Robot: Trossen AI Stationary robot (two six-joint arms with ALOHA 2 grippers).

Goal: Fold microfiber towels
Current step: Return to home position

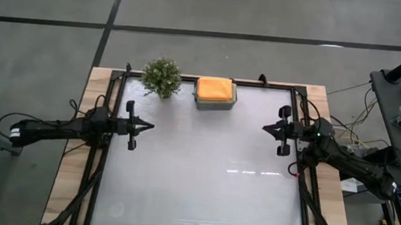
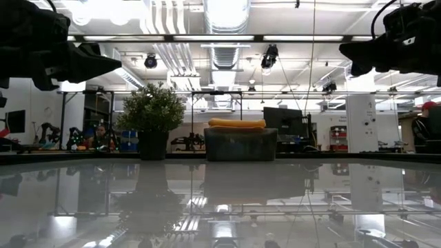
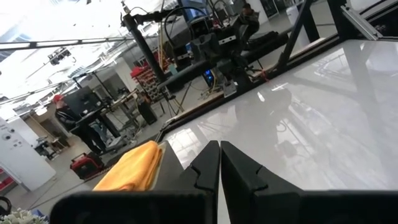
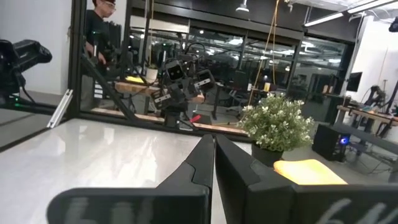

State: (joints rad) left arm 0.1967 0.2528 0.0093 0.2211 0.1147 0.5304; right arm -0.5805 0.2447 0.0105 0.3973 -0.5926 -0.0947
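**Left gripper**: left-centre of the high view, raised above the bench. It is closed and empty, and its fingers meet along a thin seam in its wrist view. It points toward frame centre.

**Right gripper**: right-centre of the high view, facing the left one across the bare middle, well apart from it. It is closed on nothing, its fingers pressed together. It is also raised off the surface.

**Bench**: a white, glossy top. No cloth lies on it in any view.

**Bin**: upper centre of the high view, at the far edge and well apart from both grippers.

**Orange towel**: folded and lying flat in the bin. It rises just above the rim in the low view. The edge of a greenish cloth shows beneath it.

**Plant**: just left of the bin in the high view, upright and not touching it.

**Task status (judgement)**: folding and stacking look complete. No towel is loose, nothing is held, and the stack sits square. Both arms are drawn back to the frame sides, so at most the settling into rest remains. The number of towels in the bin cannot be confirmed.
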